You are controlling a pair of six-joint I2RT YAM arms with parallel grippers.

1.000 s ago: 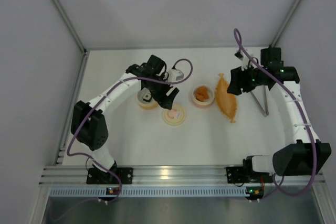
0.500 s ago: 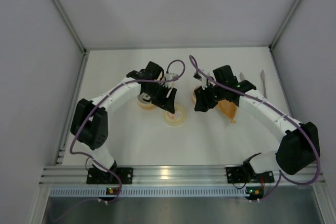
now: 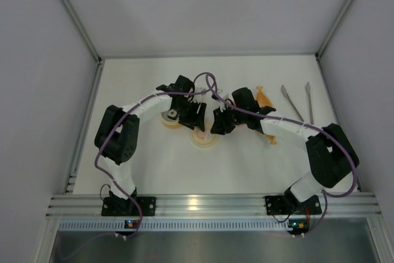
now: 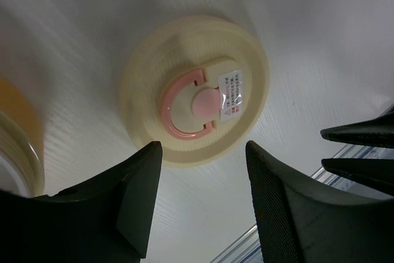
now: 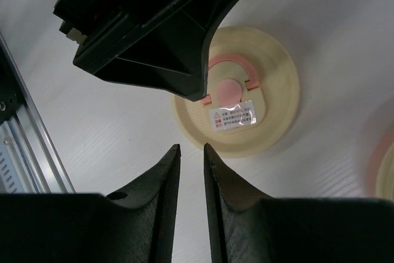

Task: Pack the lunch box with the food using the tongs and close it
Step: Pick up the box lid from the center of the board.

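The round cream lid (image 4: 196, 90) with its pink ring lies flat on the table, seen also as the lid (image 3: 203, 138) from above and the lid (image 5: 246, 100) from the right wrist. My left gripper (image 4: 203, 146) hovers over its near edge, open and empty. My right gripper (image 5: 191, 147) points at the lid from the other side, its jaws a narrow slit apart with nothing between. The lunch box's pink rim (image 5: 383, 170) peeks in at the right edge. The orange bag (image 3: 266, 99) shows behind the right arm. The tongs (image 3: 290, 102) lie far right.
Another round cream container (image 3: 172, 119) sits under the left wrist, its edge (image 4: 15, 152) close to the left finger. The left gripper's black body (image 5: 148, 29) hangs over the lid's far side. The two grippers are very near each other.
The right arm has swung left, away from the tongs, to the lid, narrowing its jaws on the way. The left gripper narrowed a little and stayed above the lid.
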